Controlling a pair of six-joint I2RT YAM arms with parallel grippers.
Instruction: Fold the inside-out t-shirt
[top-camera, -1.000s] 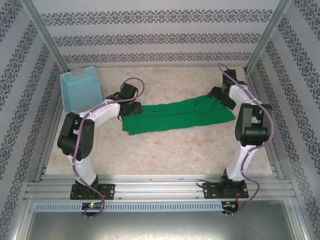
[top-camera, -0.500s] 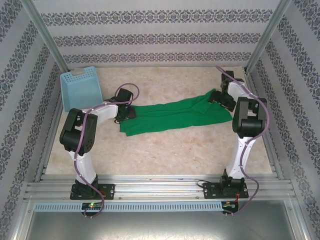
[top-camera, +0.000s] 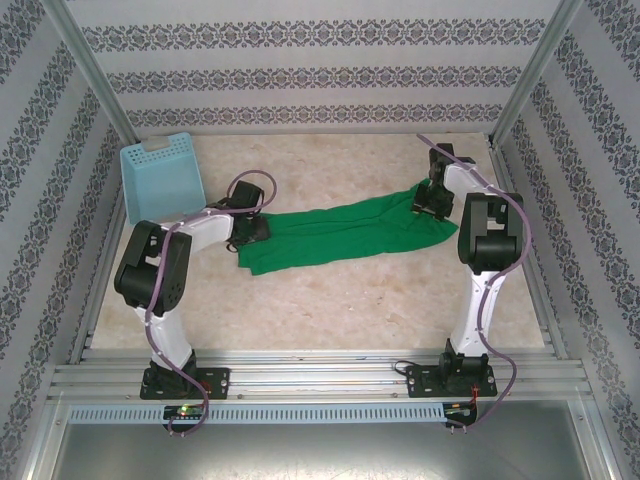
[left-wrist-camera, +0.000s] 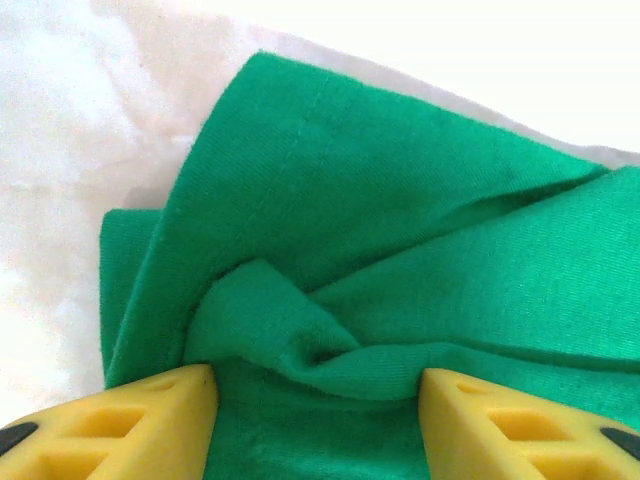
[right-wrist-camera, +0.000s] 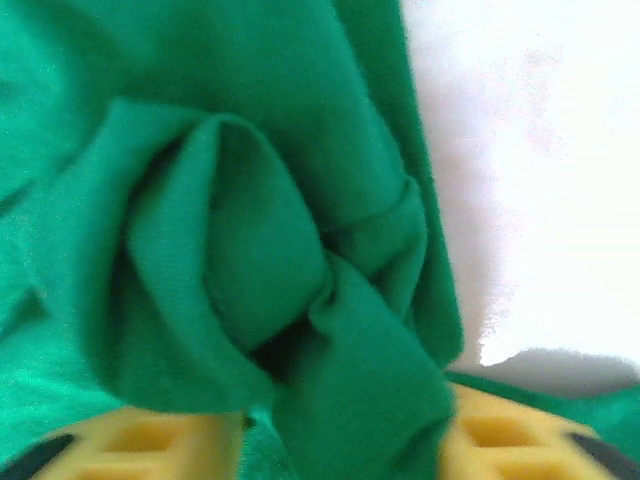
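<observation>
Shirt (top-camera: 340, 232) lies stretched out; my left gripper (left-wrist-camera: 315, 390) holds its fingers apart over a puckered hem; my right gripper (right-wrist-camera: 345, 415) is closing around a bunched fold.

On table (top-camera: 350, 300), basket (top-camera: 160, 180) behind-left of t-shirt (top-camera: 340, 232).

The t-shirt (left-wrist-camera: 330, 200) is matt green knit cloth with stitched hems; the left hand (left-wrist-camera: 315, 380) has smooth yellow plastic fingers (left-wrist-camera: 130, 425); worktop (top-camera: 330, 300) looks like pale matt stone; basket (top-camera: 160, 180) is light blue plastic lattice; frame rails (top-camera: 320, 380) are dull brushed metal.
</observation>
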